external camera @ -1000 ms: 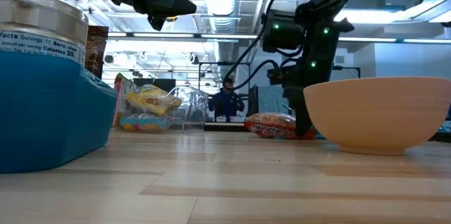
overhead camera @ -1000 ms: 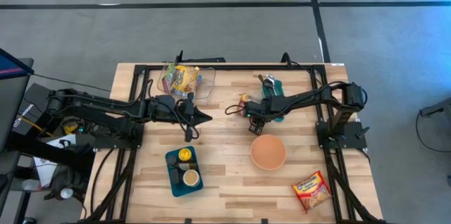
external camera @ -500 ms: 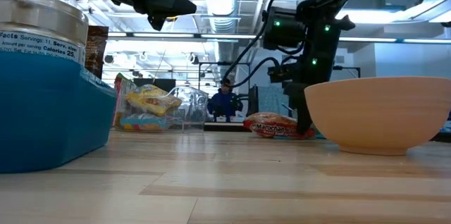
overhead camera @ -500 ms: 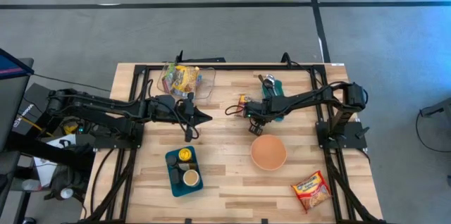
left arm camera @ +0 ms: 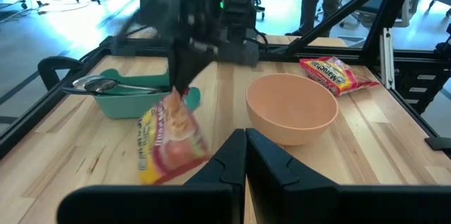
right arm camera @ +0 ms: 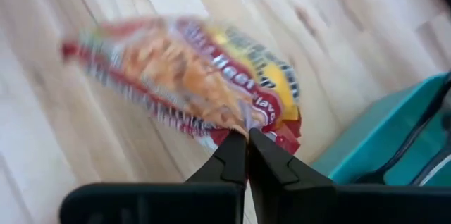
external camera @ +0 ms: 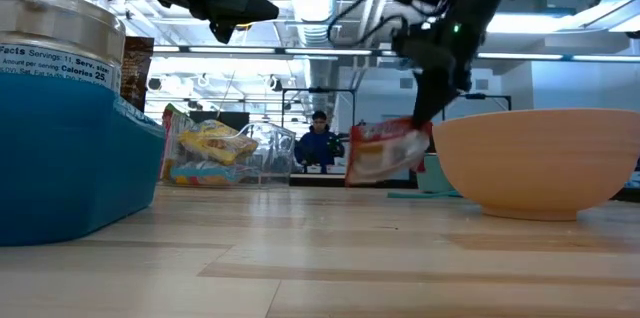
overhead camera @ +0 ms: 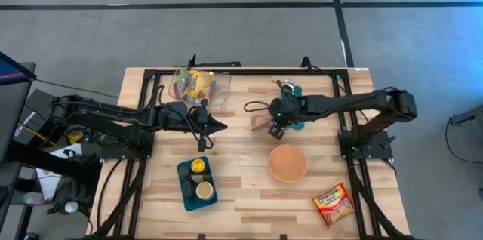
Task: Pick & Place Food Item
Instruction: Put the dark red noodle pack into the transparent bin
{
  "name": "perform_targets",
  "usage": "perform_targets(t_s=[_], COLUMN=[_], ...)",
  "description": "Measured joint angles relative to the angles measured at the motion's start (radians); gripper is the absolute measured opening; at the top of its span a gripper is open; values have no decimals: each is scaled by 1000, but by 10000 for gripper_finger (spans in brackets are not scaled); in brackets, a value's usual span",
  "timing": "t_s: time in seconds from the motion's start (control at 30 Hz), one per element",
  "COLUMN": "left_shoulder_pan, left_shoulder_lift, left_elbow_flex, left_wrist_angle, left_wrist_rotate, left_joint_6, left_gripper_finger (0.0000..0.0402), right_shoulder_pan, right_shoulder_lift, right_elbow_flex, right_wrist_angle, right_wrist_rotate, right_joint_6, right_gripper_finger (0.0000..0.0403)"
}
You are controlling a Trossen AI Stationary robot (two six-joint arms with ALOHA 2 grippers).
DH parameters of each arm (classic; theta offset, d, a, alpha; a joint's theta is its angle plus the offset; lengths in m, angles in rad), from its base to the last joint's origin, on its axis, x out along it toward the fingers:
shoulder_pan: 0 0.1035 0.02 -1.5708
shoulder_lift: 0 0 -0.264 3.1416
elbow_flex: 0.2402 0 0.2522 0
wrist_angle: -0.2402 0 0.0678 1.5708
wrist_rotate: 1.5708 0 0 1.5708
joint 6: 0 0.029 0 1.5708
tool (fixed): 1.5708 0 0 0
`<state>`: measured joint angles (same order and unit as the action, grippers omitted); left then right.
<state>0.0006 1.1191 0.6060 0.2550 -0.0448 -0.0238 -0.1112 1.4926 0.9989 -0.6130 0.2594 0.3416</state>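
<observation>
— Right gripper?
— I see it pinching the ramen packet by one edge, clear of the table, beside the tan bowl (probably just behind it).
— Left gripper?
— Clenched, empty, hovering mid-table.

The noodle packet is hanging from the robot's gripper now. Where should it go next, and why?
Probably a short carry toward the bowl. The right gripper is shut on one edge of the noodle packet, which hangs tilted above the table, just beside the empty bowl. The left gripper waits shut, away from that path.
</observation>
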Motion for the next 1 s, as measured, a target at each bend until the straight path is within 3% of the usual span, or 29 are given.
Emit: perform_targets(t_s=[0.3, 0.67, 0.9, 1.0], left_shoulder_pan=[0, 0, 1, 1], left_shoulder_lift=[0, 0, 31, 73], left_elbow_flex=[0, 0, 0, 0], left_wrist_angle=[0, 0, 30, 86], left_wrist_rotate=[-30, -75, -214, -223], left_joint_6=[2, 52, 56, 97], left_gripper_finger=[2, 2, 1, 1], right_shoulder_pan=[0, -19, -58, -71], right_shoulder_lift=[-136, -189, -192, -192], right_elbow_flex=[0, 0, 0, 0], right_wrist_angle=[46, 135, 177, 216], right_wrist_rotate=[1, 0, -34, -60], right_joint_6=[0, 67, 104, 104], right_gripper_finger=[1, 0, 0, 0])
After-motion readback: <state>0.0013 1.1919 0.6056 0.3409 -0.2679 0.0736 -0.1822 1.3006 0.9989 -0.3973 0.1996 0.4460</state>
